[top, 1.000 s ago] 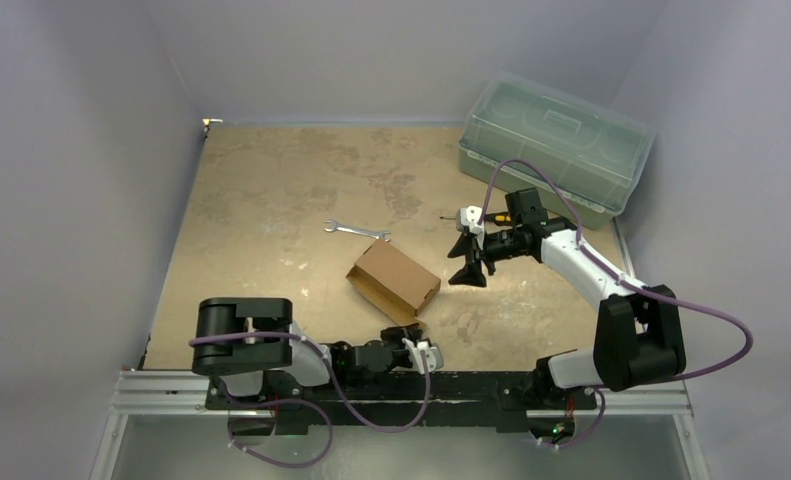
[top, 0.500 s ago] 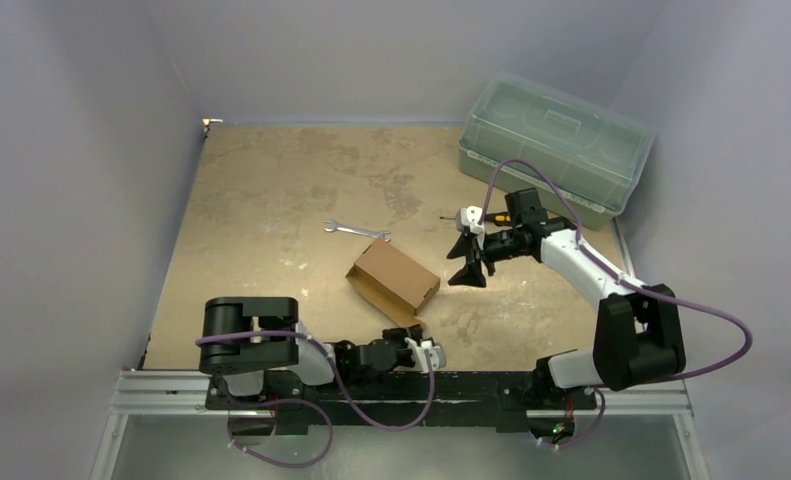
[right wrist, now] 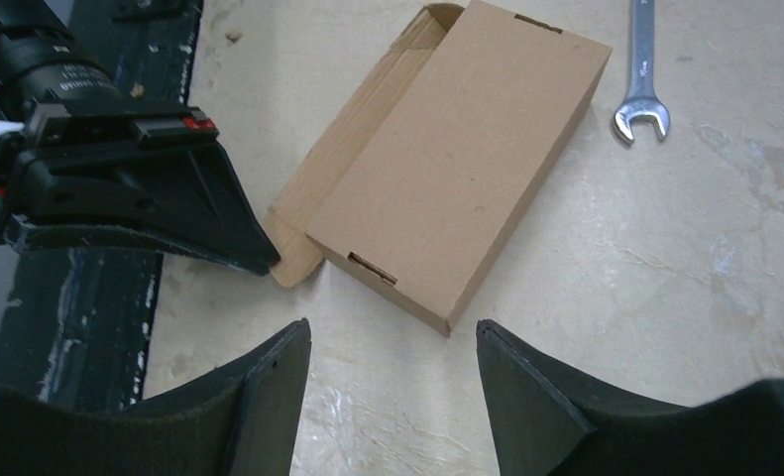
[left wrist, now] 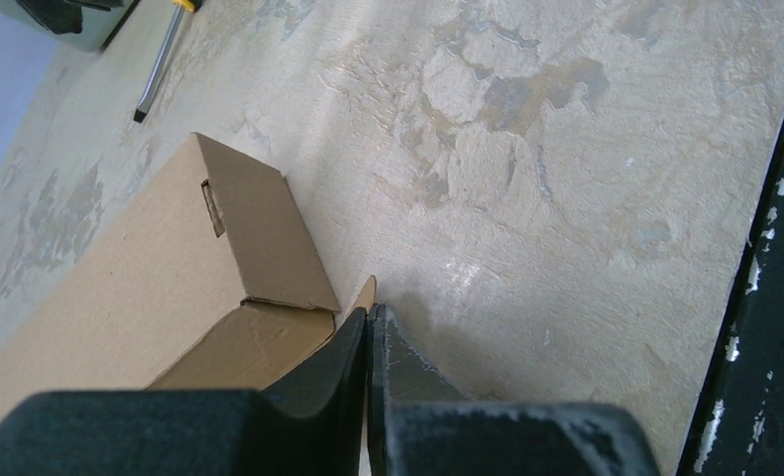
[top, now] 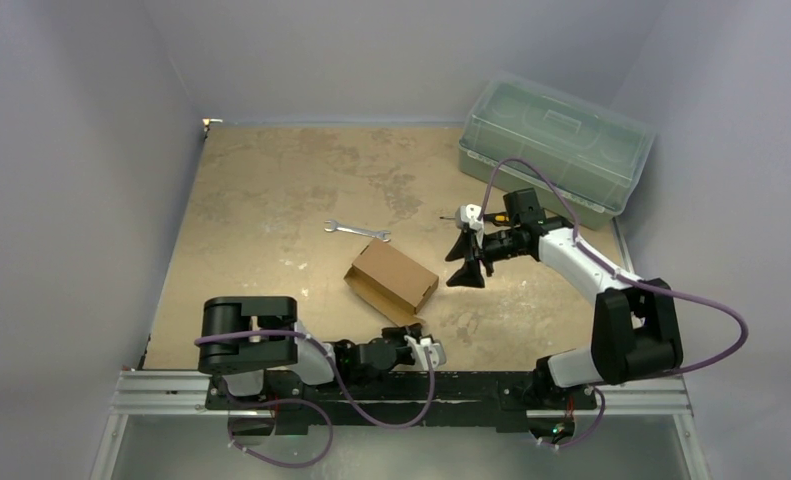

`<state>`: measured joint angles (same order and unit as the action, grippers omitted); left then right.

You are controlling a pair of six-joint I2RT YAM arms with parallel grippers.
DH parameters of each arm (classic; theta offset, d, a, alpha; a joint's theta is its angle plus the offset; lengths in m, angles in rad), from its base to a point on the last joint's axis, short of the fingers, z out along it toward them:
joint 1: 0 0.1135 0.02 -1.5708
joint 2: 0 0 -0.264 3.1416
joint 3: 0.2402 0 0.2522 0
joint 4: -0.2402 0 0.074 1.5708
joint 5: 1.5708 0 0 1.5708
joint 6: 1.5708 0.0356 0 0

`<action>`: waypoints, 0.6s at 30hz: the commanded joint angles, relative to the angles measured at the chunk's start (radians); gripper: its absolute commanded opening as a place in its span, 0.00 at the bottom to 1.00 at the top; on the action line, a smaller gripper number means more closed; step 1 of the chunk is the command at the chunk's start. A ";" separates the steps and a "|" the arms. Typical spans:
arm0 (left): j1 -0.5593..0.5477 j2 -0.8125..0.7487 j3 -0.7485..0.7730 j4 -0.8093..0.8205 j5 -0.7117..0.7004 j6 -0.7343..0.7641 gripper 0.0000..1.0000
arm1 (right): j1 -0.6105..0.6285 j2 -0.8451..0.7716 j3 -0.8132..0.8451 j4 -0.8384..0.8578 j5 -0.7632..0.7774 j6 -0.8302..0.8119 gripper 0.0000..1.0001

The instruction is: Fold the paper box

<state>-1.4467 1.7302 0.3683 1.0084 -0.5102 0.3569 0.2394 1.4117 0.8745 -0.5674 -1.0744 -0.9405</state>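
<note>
Cardboard of the paper box (top: 392, 278) lies mid-way on the table (top: 271, 190), its open near end partly hidden by our left gripper (left wrist: 370, 315). That arm lies low, jaws pressed together at a flap (left wrist: 365, 296); we cannot tell if it is pinched. Our right gripper (right wrist: 392, 335) hangs spread wide just beside the box, apart from it.

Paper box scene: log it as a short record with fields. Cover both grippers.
paper box: lying on the table, lid down, one flap loose at its near corner
left gripper: shut, tip at that loose flap; whether it pinches the flap cannot be told
right gripper: open, holding nothing, hovers just right of the box
wrench: flat on the table beyond the box, apart from it
plastic bin: far right corner, lid on
</note>
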 commanded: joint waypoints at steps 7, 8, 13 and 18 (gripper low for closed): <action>0.022 -0.084 -0.109 0.155 -0.022 -0.121 0.00 | 0.000 0.056 -0.068 0.471 -0.020 0.718 0.66; 0.023 -0.088 -0.115 0.159 -0.021 -0.127 0.00 | 0.001 0.066 -0.080 0.521 0.005 0.792 0.67; 0.030 -0.091 -0.132 0.181 -0.014 -0.144 0.00 | 0.004 0.147 -0.105 0.656 0.011 0.999 0.75; 0.040 -0.097 -0.152 0.217 -0.012 -0.157 0.00 | 0.037 0.230 -0.096 0.707 0.014 1.089 0.73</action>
<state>-1.4189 1.6611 0.2382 1.1488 -0.5278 0.2424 0.2485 1.6051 0.7788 0.0227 -1.0645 -0.0097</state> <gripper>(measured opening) 0.004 0.743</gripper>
